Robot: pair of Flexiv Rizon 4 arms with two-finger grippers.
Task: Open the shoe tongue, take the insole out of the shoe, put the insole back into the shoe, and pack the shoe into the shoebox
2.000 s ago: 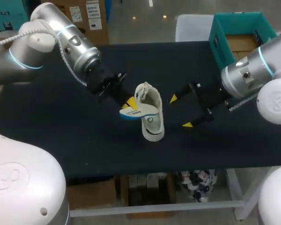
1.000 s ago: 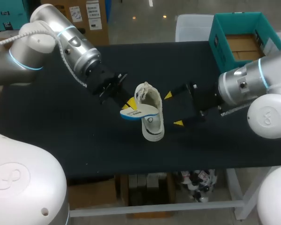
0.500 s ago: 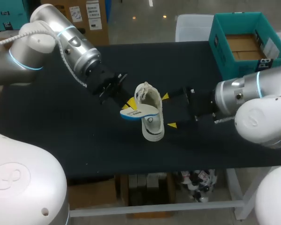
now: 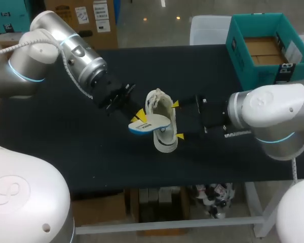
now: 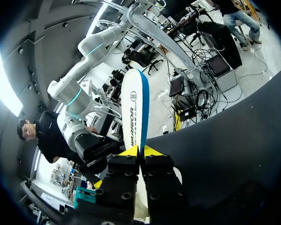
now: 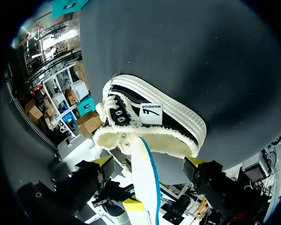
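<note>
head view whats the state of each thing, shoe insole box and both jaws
shoe: on the table, insole out
insole: held at one end, tip over the shoe
shoebox: open, no shoe inside
left jaws: shut on the insole
right jaws: open, beside the shoe

L arm [image 4: 66, 48] comes in from left, wrist angled down twd table centre. L gripper [image 4: 140, 117] tips pinched together on insole [image 4: 149, 122]. R arm [image 4: 266, 116] in from right, forearm low, approx level. R gripper [image 4: 177, 120] fingers spread wide apart.
</note>
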